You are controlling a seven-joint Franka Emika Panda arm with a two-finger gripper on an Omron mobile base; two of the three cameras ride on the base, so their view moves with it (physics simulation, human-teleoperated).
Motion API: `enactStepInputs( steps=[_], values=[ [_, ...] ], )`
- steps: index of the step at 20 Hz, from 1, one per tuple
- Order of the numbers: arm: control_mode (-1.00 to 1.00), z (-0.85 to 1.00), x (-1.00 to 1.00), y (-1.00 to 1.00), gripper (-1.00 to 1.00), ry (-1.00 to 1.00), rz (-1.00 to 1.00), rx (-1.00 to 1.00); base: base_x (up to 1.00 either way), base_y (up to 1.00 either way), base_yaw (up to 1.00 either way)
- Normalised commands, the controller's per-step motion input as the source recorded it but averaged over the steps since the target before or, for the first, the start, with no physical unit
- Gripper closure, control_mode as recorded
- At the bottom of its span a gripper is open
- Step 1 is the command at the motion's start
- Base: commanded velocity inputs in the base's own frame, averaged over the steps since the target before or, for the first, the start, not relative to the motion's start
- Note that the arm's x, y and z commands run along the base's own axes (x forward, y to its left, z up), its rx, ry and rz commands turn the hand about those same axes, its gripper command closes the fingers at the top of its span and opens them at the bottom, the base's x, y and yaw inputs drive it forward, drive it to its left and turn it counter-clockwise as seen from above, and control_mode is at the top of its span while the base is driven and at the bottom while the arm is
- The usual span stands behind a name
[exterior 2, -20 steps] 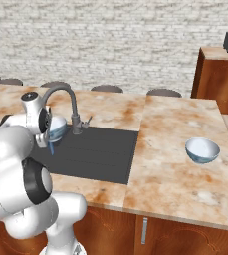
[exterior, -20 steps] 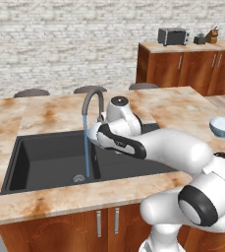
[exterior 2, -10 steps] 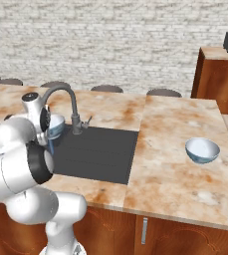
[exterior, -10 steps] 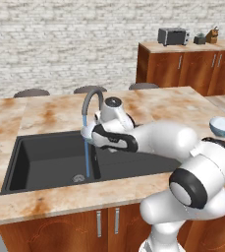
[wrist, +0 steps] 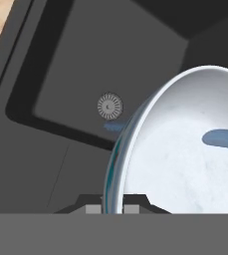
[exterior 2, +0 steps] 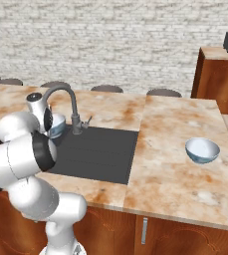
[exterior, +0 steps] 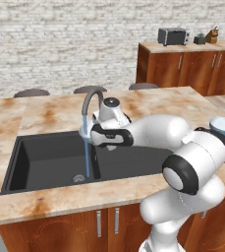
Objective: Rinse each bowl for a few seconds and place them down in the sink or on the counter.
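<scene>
Clamped on the rim of one bowl (wrist: 185, 149), the claw (wrist: 114, 206) holding it tilted over the black sink (exterior: 45, 157), close under the spout of the grey faucet (exterior: 90, 101), a thin blue stream of water (exterior: 87, 157) falling into it and showing again below it near the round drain (wrist: 109, 106). Seen from the right base camera, the same bowl (exterior 2: 58, 124) tucked just beside the faucet, partly hidden by the arm. Well apart on the marble counter (exterior 2: 170, 149), to the right of the sink, the second bowl (exterior 2: 202, 150) sitting upright.
</scene>
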Motion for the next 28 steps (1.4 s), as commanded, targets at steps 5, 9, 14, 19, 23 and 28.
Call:
enactStepInputs(
  steps=[5, 9, 14, 19, 23, 28],
  values=[
    [-1.00, 0.13, -0.06, -0.18, 1.00, -0.04, 0.03, 0.00, 0.00, 0.00, 0.00],
    [-1.00, 0.13, -0.05, -0.24, 1.00, -0.01, 0.00, 0.00, 0.00, 0.00, 0.00],
    [-1.00, 0.07, -0.01, -0.32, 1.00, 0.02, -0.06, 0.00, 0.00, 0.00, 0.00],
    [-1.00, 0.07, 0.00, -0.30, 1.00, 0.04, -0.13, 0.00, 0.00, 0.00, 0.00],
    [-1.00, 0.05, 0.00, -0.34, 1.00, 0.06, -0.15, 0.00, 0.00, 0.00, 0.00],
    [-1.00, 0.03, 0.03, -0.33, 1.00, 0.04, -0.11, 0.00, 0.00, 0.00, 0.00]
  ],
)
